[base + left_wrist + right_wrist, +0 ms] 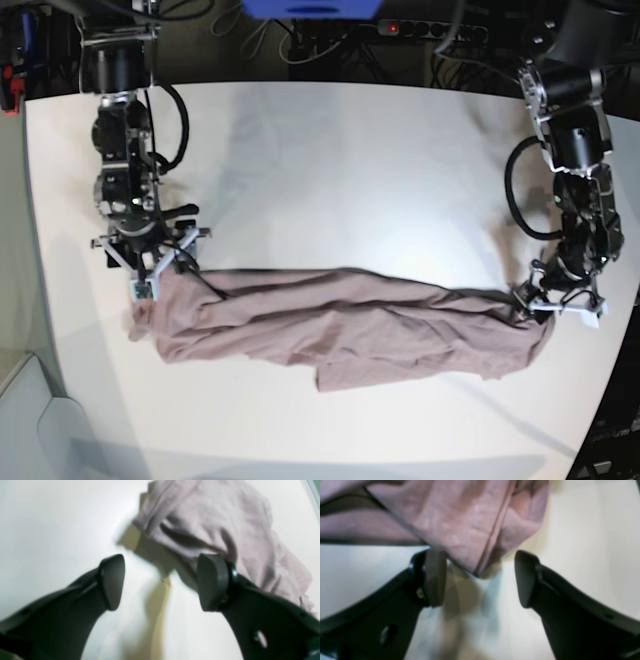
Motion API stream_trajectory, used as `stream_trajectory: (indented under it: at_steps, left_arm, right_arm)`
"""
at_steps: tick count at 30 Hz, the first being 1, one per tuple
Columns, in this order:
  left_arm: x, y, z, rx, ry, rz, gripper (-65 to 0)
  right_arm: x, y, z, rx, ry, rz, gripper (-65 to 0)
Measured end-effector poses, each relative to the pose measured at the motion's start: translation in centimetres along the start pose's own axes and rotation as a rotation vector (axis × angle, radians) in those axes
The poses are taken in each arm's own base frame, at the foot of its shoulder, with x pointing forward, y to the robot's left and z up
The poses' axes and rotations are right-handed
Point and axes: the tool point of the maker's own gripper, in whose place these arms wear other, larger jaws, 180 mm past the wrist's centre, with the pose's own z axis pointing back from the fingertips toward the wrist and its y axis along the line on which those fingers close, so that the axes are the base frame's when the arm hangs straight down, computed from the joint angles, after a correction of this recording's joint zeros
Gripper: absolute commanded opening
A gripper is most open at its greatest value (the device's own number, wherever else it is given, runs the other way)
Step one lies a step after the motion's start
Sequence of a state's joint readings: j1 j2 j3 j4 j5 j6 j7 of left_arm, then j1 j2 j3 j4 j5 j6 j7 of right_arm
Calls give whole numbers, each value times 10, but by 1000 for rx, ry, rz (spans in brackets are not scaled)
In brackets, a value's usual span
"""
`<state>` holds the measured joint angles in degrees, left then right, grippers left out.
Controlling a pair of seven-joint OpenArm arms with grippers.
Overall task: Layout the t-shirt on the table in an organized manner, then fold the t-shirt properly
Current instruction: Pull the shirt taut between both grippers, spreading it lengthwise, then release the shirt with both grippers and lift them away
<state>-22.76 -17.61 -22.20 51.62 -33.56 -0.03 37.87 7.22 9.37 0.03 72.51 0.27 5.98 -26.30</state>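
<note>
Lying rumpled, soft mauve t-shirt (pixel 340 325) on matte white table (pixel 330 160); both claws spread, empty

White table (pixel 330 150) bearing stretched t-shirt (pixel 340 325)

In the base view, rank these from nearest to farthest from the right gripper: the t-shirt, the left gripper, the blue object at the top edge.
1. The t-shirt: its end lies right at the right gripper, on the view's left.
2. The blue object: top edge, middle.
3. The left gripper: far across the table, at the shirt's other end.
</note>
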Motion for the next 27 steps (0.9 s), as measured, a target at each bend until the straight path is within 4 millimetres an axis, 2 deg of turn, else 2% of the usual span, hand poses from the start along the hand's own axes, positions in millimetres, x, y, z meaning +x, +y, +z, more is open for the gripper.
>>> stream_trajectory:
  at_steps: [3, 5, 7, 8, 10, 13, 14, 17, 21, 23, 27]
  left_arm:
    - [0, -1, 0, -1, -3, 0, -220]
    - [-4, -2, -1, -4, 0, 2, -222]
    - [-6, -1, -1, -3, 8, 1, -263]
    - [-6, -1, -1, -2, 7, 1, -313]
    - [-5, -1, -1, -2, 5, 0, -418]
    - [-6, -1, -1, -3, 8, 0, -621]
    - [-6, -1, -1, -1, 7, -2, -650]
    - [-4, 2, 0, 1, 9, -3, -638]
    - [0, 6, 2, 10, 8, -9, -647]
    - [1, 13, 4, 20, 2, -14, -647]
    - [-5, 21, 14, 28, -7, -47, -647]
  right_arm:
    - [-4, 3, -5, 7, -22, -15, -394]
    - [-5, 7, -9, 12, -32, -24, -498]
    - [-3, 9, -9, 18, -47, -23, -622]
    - [-3, 9, -9, 17, -49, -22, -650]
    - [-3, 8, -9, 16, -47, -21, -650]
    - [5, 9, 1, 17, -45, -9, -650]
    - [15, 8, 8, 12, -80, -2, -650]
    - [58, 0, 34, -2, -214, 30, -650]
    - [115, -20, 63, -51, -360, 87, -650]
    - [137, -25, 68, -60, -379, 96, -650]
    - [206, -37, 76, -87, -508, 85, -650]
